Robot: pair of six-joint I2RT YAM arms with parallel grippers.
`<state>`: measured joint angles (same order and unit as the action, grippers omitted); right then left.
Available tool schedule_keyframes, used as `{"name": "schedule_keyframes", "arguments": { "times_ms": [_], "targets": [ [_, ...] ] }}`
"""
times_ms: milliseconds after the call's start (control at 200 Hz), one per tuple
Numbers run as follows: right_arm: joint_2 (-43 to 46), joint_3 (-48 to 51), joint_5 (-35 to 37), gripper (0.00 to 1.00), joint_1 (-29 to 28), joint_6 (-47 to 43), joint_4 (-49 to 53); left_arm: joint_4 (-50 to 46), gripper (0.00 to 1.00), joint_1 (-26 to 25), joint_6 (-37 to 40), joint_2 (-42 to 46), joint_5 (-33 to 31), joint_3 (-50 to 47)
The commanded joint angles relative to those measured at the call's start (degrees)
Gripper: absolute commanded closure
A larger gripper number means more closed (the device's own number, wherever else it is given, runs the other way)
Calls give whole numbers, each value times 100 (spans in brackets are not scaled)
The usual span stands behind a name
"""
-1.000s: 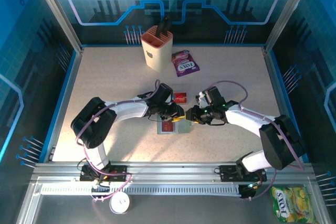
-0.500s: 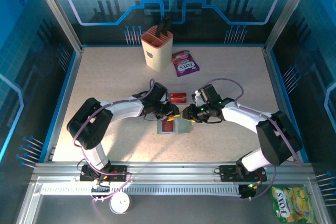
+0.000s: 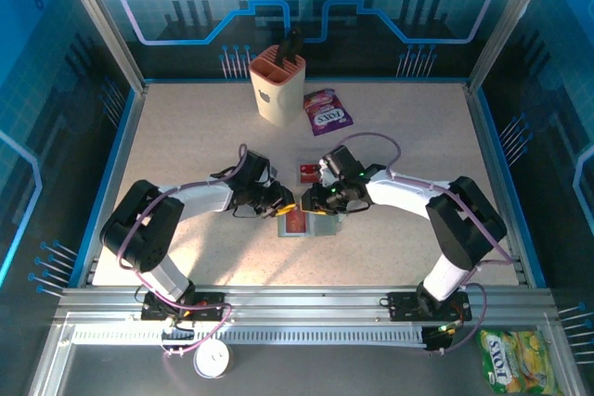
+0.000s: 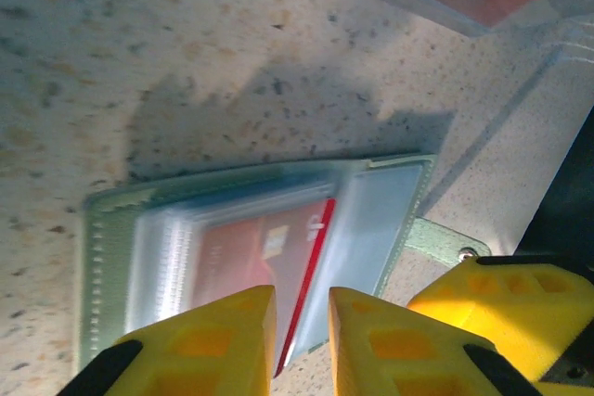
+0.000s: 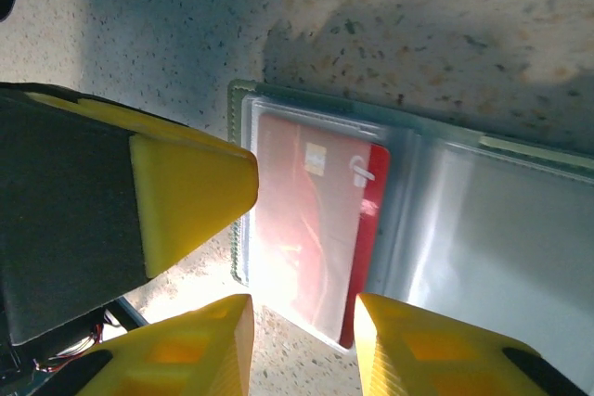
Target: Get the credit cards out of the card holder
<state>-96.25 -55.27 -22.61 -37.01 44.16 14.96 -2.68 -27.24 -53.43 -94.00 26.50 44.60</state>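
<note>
Worktop centre: card holder lies open, a red card in its sleeve. Left end effector is narrow with nothing in its gap. Right end effector is part-open over the sleeve. A second red card lies in a clear plastic box at the holder's 12 o'clock.

A: Figure, left wrist: what lies before you?

B: The card holder, open flat on the speckled desk; a red credit card in its clear sleeve. My yellow jaws stand narrowly apart, the card's edge beyond them; grip empty.
</note>
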Motion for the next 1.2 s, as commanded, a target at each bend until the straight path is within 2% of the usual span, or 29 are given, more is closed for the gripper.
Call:
{"name": "schedule_keyframes", "arguments": {
  "times_ms": [0, 270, 1196],
  "targets": [
    [-219, -256, 60, 65, -141, 49, 257, 169, 78, 53, 166, 143, 176, -166],
    [-377, -377, 114, 65, -214, -29, 374, 237, 83, 66, 215, 259, 145, -423],
    [-832, -575, -8, 65, -280, -103, 297, 308, 90, 52, 78, 583, 235, -786]
  ]
}}
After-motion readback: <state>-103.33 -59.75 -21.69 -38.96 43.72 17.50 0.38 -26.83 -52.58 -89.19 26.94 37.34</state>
